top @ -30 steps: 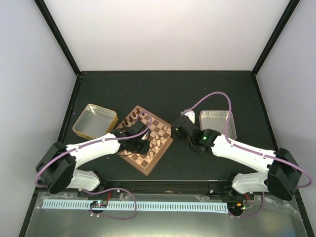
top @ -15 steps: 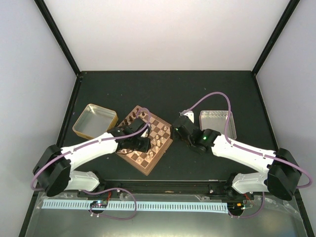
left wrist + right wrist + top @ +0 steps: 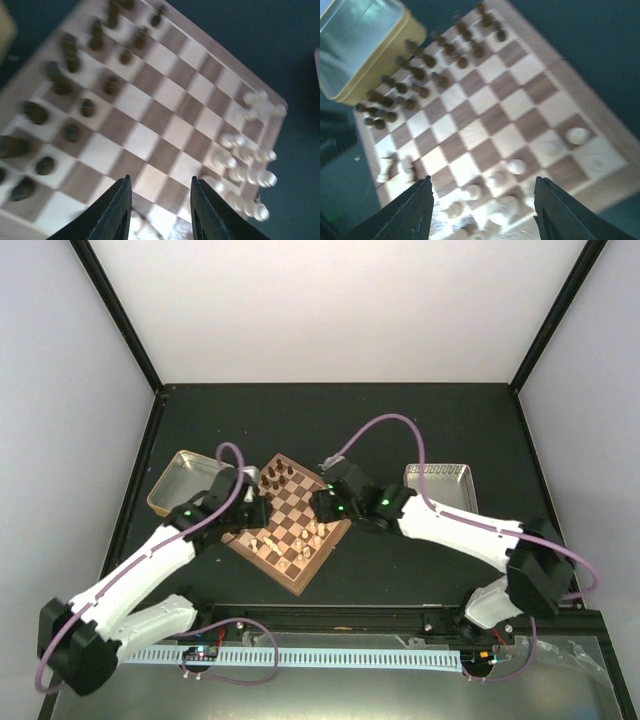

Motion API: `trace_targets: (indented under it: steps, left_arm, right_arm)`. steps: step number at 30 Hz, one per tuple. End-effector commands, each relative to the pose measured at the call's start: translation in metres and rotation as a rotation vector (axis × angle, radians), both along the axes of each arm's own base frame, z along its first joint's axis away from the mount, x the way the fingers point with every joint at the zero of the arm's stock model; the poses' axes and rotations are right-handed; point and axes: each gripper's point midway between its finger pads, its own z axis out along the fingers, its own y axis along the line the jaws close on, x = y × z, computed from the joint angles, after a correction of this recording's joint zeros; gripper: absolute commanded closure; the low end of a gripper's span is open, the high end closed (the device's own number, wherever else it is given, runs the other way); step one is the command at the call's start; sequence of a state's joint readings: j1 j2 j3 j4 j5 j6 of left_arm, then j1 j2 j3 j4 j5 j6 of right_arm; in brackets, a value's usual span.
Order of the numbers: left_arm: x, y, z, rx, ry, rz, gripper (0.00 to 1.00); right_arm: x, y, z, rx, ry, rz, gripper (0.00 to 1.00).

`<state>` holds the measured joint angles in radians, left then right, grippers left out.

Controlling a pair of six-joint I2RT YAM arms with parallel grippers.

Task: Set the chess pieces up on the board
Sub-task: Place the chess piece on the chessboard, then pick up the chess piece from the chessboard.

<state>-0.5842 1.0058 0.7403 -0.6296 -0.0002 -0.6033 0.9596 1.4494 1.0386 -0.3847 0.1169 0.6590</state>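
Both arms have just moved: the left gripper (image 3: 160, 183) has pulled back from mid-board to the 10 o'clock edge and the right gripper (image 3: 482, 183) has come in over the 2 o'clock edge, both spread and empty, so more placing probably remains on the smooth checkered wooden board (image 3: 296, 583) at mid-table, where rounded cream chessmen (image 3: 235, 162) bunch unevenly at 5 o'clock and dark brown chessmen (image 3: 422, 75) stand in ranks at 11.

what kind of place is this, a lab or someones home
Most likely a robotics lab test cell, not a home: a black table boxed in by plain white walls, left arm and right arm bolted at its near edge, and a board laid out as a set task.
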Motion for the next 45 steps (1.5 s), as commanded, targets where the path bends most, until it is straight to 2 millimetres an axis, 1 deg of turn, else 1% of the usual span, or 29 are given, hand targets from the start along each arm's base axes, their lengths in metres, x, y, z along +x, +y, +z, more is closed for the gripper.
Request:
trace_targets:
  steps: [1, 2, 5, 8, 12, 15, 18, 26, 31, 34, 37, 41, 43, 45]
  left_arm:
    - [0.005, 0.048, 0.009, -0.004, -0.072, 0.177, 0.65]
    - [0.005, 0.056, 0.012, -0.010, -0.095, 0.205, 0.65]
    - [0.004, 0.078, 0.024, -0.024, -0.143, 0.281, 0.63]
    - [0.002, 0.090, 0.030, -0.050, -0.157, 0.322, 0.62]
    - [-0.001, 0.091, 0.025, -0.100, -0.136, 0.330, 0.62]
    - [-0.004, 0.089, 0.015, -0.138, -0.103, 0.323, 0.62]
    - [-0.007, 0.087, 0.008, -0.165, -0.081, 0.322, 0.62]
    - [-0.010, 0.085, 0.000, -0.195, -0.056, 0.322, 0.62]
    - [-0.011, 0.086, 0.000, -0.201, -0.056, 0.331, 0.61]
    - [-0.012, 0.086, -0.003, -0.209, -0.049, 0.337, 0.61]
    - [-0.013, 0.084, -0.006, -0.229, -0.041, 0.342, 0.61]
    - [-0.015, 0.076, -0.006, -0.287, -0.035, 0.327, 0.59]
    - [-0.015, 0.072, -0.005, -0.319, -0.036, 0.315, 0.57]
    - [-0.015, 0.067, -0.004, -0.353, -0.034, 0.300, 0.54]
  right_arm:
    - [-0.026, 0.053, -0.005, -0.036, 0.028, 0.238, 0.44]
    - [-0.031, 0.063, -0.008, -0.056, 0.036, 0.273, 0.45]
    - [-0.046, 0.087, -0.033, -0.146, 0.073, 0.352, 0.45]
    - [-0.064, 0.106, -0.052, -0.187, 0.114, 0.430, 0.46]
    - [-0.075, 0.120, -0.071, -0.240, 0.150, 0.485, 0.48]
    - [-0.078, 0.124, -0.085, -0.274, 0.177, 0.503, 0.52]
    - [-0.077, 0.126, -0.093, -0.296, 0.184, 0.508, 0.56]
    - [-0.069, 0.126, -0.108, -0.364, 0.164, 0.510, 0.69]
    - [-0.065, 0.124, -0.116, -0.400, 0.155, 0.507, 0.74]
    - [-0.062, 0.121, -0.121, -0.421, 0.147, 0.497, 0.84]
    - [-0.057, 0.120, -0.125, -0.434, 0.123, 0.487, 0.91]
    - [-0.048, 0.123, -0.118, -0.407, 0.034, 0.482, 0.95]
    - [-0.042, 0.127, -0.108, -0.369, -0.038, 0.490, 0.96]
    - [-0.037, 0.131, -0.093, -0.312, -0.112, 0.502, 0.97]
